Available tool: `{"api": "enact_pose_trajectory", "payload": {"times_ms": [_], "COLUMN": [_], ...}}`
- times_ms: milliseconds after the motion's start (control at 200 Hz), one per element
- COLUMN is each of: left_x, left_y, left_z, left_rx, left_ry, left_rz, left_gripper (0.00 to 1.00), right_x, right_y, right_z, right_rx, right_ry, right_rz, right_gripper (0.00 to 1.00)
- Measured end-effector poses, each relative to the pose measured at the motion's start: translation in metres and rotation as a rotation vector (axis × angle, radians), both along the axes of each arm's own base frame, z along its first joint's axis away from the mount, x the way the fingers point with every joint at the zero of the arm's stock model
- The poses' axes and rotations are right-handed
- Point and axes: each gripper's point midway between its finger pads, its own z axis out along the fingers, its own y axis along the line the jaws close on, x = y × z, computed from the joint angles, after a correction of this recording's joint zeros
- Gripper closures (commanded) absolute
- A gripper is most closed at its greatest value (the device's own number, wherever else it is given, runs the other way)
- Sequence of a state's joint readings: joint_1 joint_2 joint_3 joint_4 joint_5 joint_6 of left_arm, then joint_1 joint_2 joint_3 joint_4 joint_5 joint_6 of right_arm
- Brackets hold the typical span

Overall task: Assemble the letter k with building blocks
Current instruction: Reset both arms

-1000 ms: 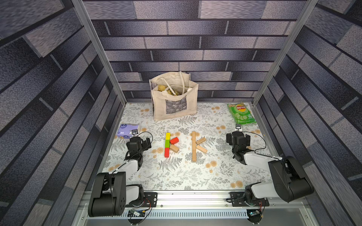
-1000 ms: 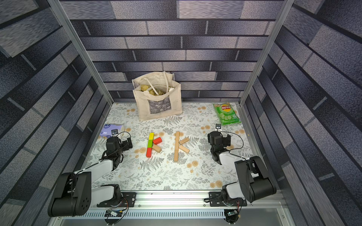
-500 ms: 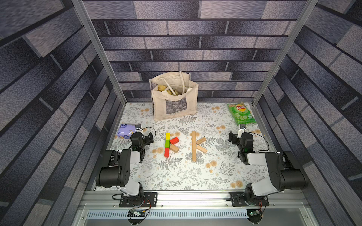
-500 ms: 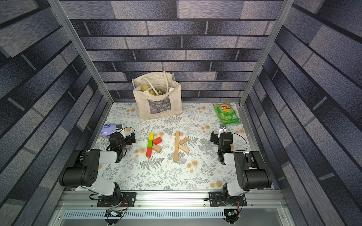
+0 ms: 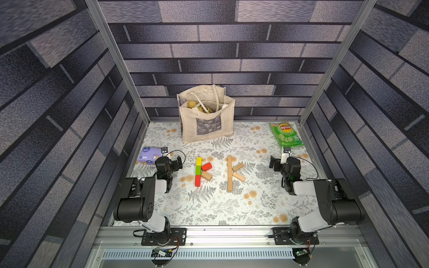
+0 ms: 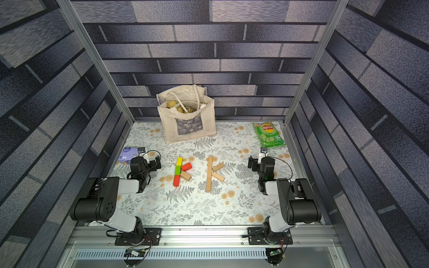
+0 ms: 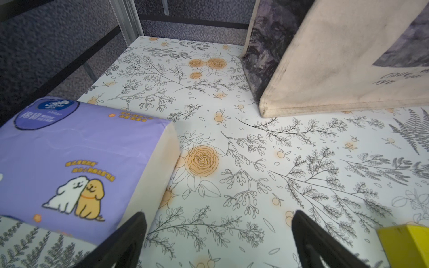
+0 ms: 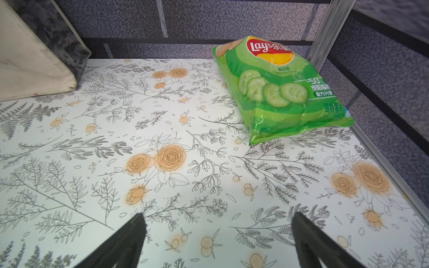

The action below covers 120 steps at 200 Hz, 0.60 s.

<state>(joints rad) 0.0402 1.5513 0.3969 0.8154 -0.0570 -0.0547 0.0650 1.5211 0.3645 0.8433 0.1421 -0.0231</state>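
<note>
Two flat letter k figures of building blocks lie mid-table in both top views. The multicoloured one (image 5: pixel 198 171) (image 6: pixel 177 171) has a yellow, green and red stem with a red and a tan arm. The all-tan one (image 5: pixel 229 172) (image 6: pixel 209 172) lies to its right. My left gripper (image 5: pixel 173 160) (image 7: pixel 218 222) stands open and empty left of the coloured figure, low over the mat. The yellow block's end (image 7: pixel 404 243) shows beside it. My right gripper (image 5: pixel 278 161) (image 8: pixel 217 224) is open and empty, right of the tan figure.
A purple tissue pack (image 5: pixel 150 156) (image 7: pixel 69 162) lies close beside the left gripper. A cream tote bag (image 5: pixel 205 118) stands at the back centre. A green chip bag (image 5: pixel 286 134) (image 8: pixel 278 92) lies at the back right. Metal frame posts and rails border the floral mat (image 5: pixel 209 204).
Both arms have moved, their elbow links swinging away from the front rail. The grippers shifted slightly toward the back and stayed open. The blocks have not moved.
</note>
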Motion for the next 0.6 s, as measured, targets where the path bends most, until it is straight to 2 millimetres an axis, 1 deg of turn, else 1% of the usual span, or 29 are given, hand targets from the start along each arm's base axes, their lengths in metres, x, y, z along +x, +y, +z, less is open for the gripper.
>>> {"api": "enact_pose_trajectory", "payload": {"times_ms": [105,200,276,331,406,456,516,601], "left_x": [0.0,-0.002,-0.002,-0.001,0.0,0.0,0.0,-0.001], "left_y": [0.004,0.019,0.025,0.022,0.013,0.01,0.009,0.013], "left_z": [0.002,0.006,0.008,0.008,0.008,0.008,0.006,0.006], "left_rx": [0.013,0.035,0.044,0.042,0.038,0.035,0.034,0.034], "left_ry": [-0.008,-0.025,-0.033,-0.034,-0.037,-0.037,-0.03,-0.027], "left_rz": [0.029,0.121,0.157,0.137,0.078,0.062,0.058,0.075], "left_gripper": [0.0,0.0,0.0,0.0,0.0,0.0,0.0,0.0], "right_x": [0.0,-0.004,-0.008,-0.007,-0.005,-0.004,-0.004,-0.003], "right_y": [-0.003,-0.015,-0.02,-0.018,-0.003,0.001,0.0,-0.009], "right_z": [0.001,0.004,0.001,0.002,0.004,0.005,0.005,0.006], "right_rx": [0.005,0.006,0.005,0.008,0.013,0.016,0.016,0.012], "right_ry": [-0.007,-0.036,-0.033,-0.037,-0.042,-0.046,-0.048,-0.05], "right_rz": [-0.023,-0.093,-0.124,-0.112,-0.018,0.007,-0.003,-0.059], "right_gripper": [0.0,0.0,0.0,0.0,0.0,0.0,0.0,0.0]}}
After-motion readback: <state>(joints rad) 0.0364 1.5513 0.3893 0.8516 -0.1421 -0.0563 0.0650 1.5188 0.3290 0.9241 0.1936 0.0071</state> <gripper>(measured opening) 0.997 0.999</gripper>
